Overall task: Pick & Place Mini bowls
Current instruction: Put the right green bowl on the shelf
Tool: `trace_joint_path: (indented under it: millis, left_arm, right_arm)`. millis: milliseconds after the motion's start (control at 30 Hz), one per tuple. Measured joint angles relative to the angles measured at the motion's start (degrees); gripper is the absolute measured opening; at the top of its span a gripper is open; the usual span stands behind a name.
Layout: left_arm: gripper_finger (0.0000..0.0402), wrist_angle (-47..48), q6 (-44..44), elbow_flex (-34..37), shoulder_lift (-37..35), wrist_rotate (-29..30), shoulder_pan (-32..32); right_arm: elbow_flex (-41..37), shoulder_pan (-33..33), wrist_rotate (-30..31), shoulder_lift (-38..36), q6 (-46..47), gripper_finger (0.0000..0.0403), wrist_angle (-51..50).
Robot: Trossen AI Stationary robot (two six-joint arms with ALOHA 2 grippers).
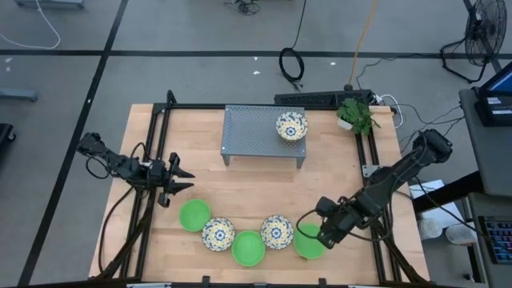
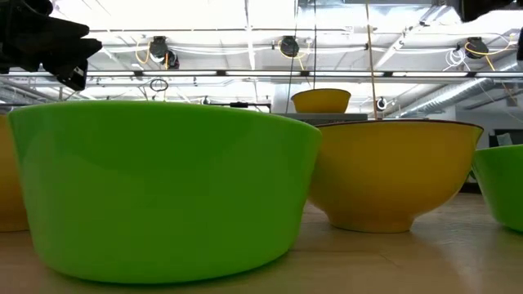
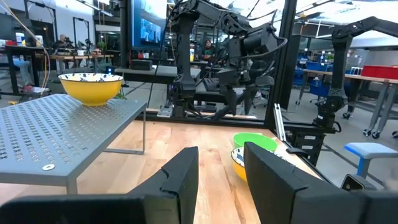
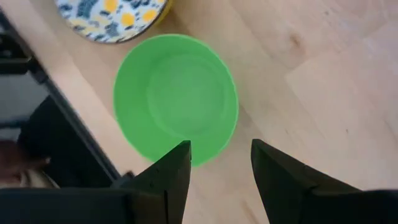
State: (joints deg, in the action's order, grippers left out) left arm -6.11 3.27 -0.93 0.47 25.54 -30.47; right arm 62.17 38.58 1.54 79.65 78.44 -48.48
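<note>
Five mini bowls stand in a curved row near the table's near edge. They are green (image 1: pixel 194 215), floral (image 1: pixel 217 234), green (image 1: pixel 248 248), floral (image 1: pixel 277 231) and green (image 1: pixel 306 242). A sixth, floral bowl (image 1: pixel 291 126) sits on the grey perforated stand (image 1: pixel 248 132). My right gripper (image 1: pixel 326 234) hangs open just above the rightmost green bowl (image 4: pixel 175 99), pointing down, its fingers over that bowl's rim without touching it. The neighbouring floral bowl (image 4: pixel 112 18) shows beside it. My left gripper (image 1: pixel 182 181) is open and level at the table's left, pointing right, clear of the bowls.
A small potted plant (image 1: pixel 356 114) stands at the far right corner. Black frame rails (image 1: pixel 152 144) run along the table's sides. Bare wood lies between the stand and the bowl row. In the left wrist view, the stand with its yellow-sided bowl (image 3: pixel 90 87) is ahead of the gripper.
</note>
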Motion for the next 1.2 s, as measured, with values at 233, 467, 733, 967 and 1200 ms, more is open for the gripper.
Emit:
trace_joint_path:
  millis: [233,467,733,967,1200]
  left_arm:
    - [0.0131,0.0,0.0,0.02,0.0,0.0,-0.01]
    - [0.0131,0.0,0.0,0.0,0.0,0.0,0.01]
    - [0.0131,0.0,0.0,0.0,0.0,0.0,-0.01]
    - [0.0131,0.0,0.0,0.0,0.0,0.0,-0.01]
    - [0.0131,-0.01,0.0,0.01,0.0,0.0,-0.01]
  right_arm:
    - [-5.39,-0.39,1.67,0.01,3.5,0.0155,10.49]
    - [-7.29,-1.84,1.53,-0.51,3.68,0.0155,12.47]
    - [-7.28,-0.58,1.34,-0.42,10.71,0.0155,11.48]
    - [-7.78,1.3,1.35,0.19,14.93,0.0155,10.05]
    - [-8.28,2.41,1.0,3.35,16.91,0.0155,11.47]
